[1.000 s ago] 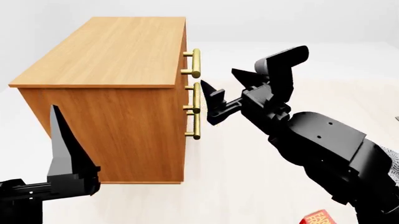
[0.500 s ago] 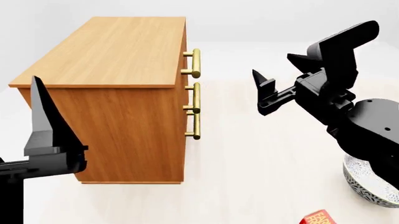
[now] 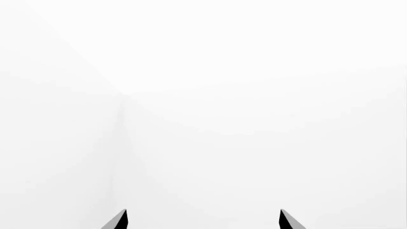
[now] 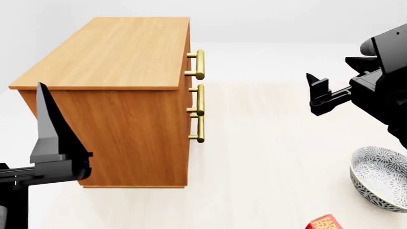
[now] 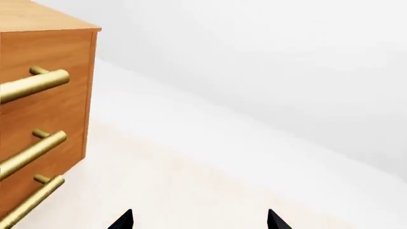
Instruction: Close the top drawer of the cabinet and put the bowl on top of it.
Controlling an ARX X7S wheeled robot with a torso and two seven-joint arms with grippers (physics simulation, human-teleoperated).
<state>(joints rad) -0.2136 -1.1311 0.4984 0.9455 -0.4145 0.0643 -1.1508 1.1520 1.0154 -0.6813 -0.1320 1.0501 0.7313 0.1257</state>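
At the far left of the head view, the left gripper (image 4: 51, 138) points upward beside the cabinet's side, its fingertips spread apart and empty in the wrist view. The orange-brown cabinet (image 4: 114, 62) stands left of centre, and its top drawer (image 5: 45, 52) sits flush with the two drawers below. At the right, the right gripper (image 4: 318, 95) hangs open and empty, well apart from the handles, above the blue-patterned bowl (image 4: 381, 176) on the floor.
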